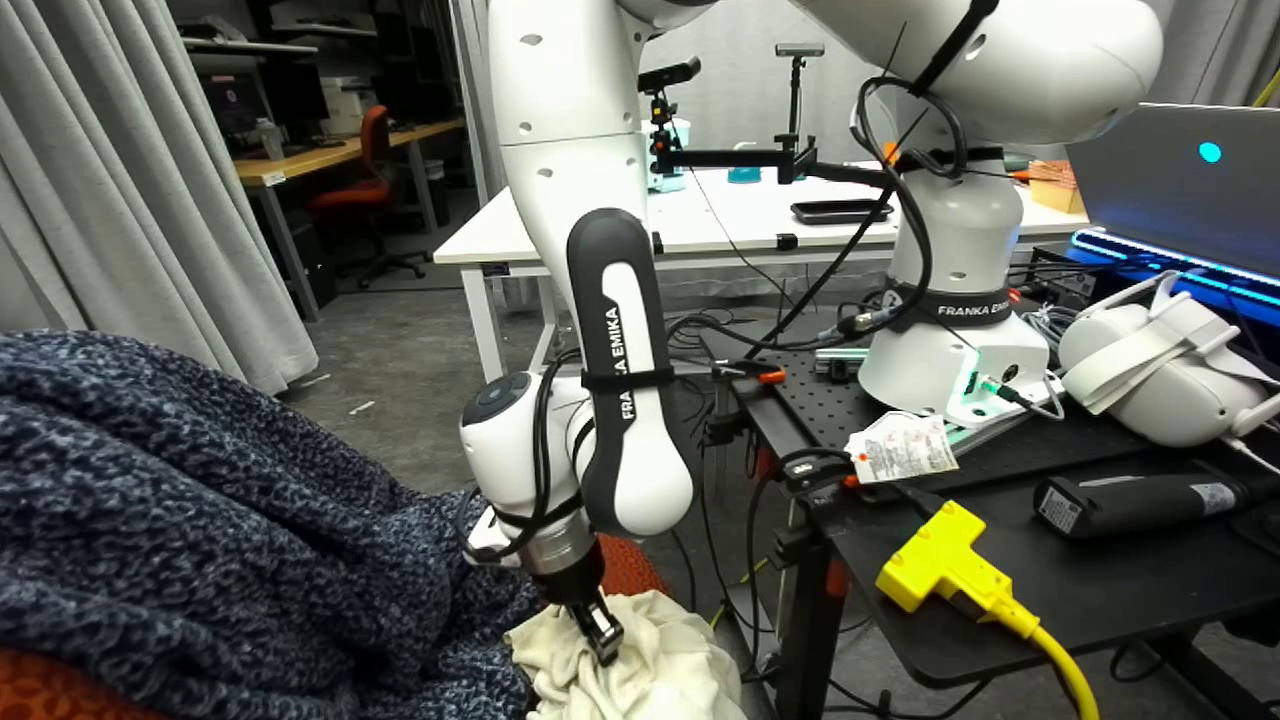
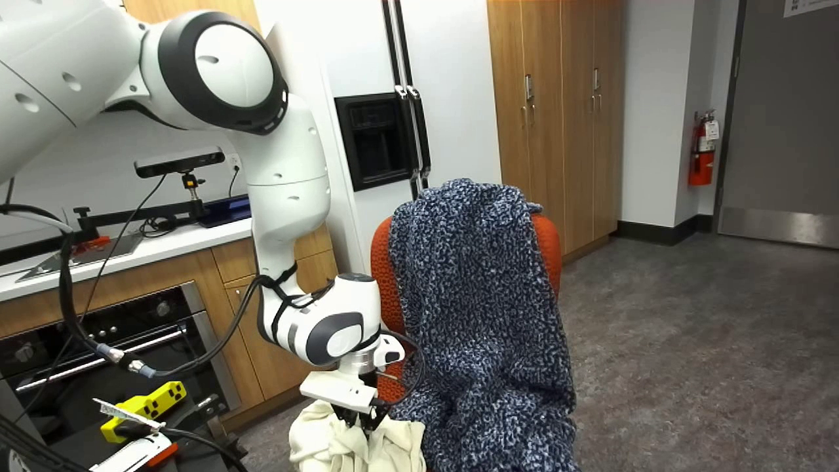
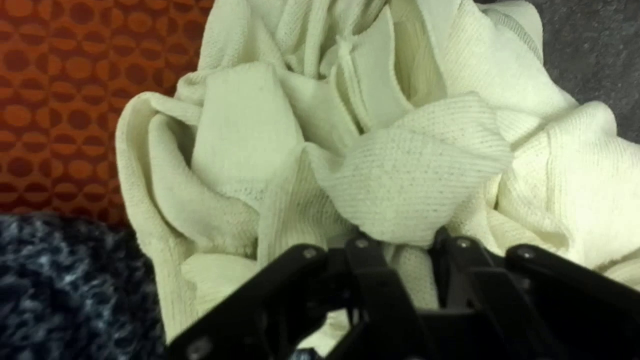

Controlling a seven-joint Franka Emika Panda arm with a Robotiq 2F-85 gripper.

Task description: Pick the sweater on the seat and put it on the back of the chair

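Note:
The cream knit sweater (image 1: 665, 665) lies bunched on the front of the orange-red chair's seat (image 1: 630, 568). It shows in the other views too, as a crumpled sweater (image 2: 321, 442) and as ribbed folds of the sweater (image 3: 420, 170). The chair back (image 2: 549, 252) stands behind, covered by a dark blue-and-white knit cloth (image 2: 478, 295) that runs down onto the seat. My gripper (image 1: 605, 648) points down into the sweater. In the wrist view the gripper (image 3: 407, 245) is partly closed, with a fold of sweater pinched between its fingers. The fingertips are hidden in the fabric.
A black cart (image 1: 1010, 620) with a yellow power splitter (image 1: 940, 560) and a headset (image 1: 1160, 370) stands beside the chair, by the robot base. A cable loop (image 2: 419, 367) hangs at the wrist. A refrigerator (image 2: 452, 98) and wooden cabinets (image 2: 564, 131) are behind the chair.

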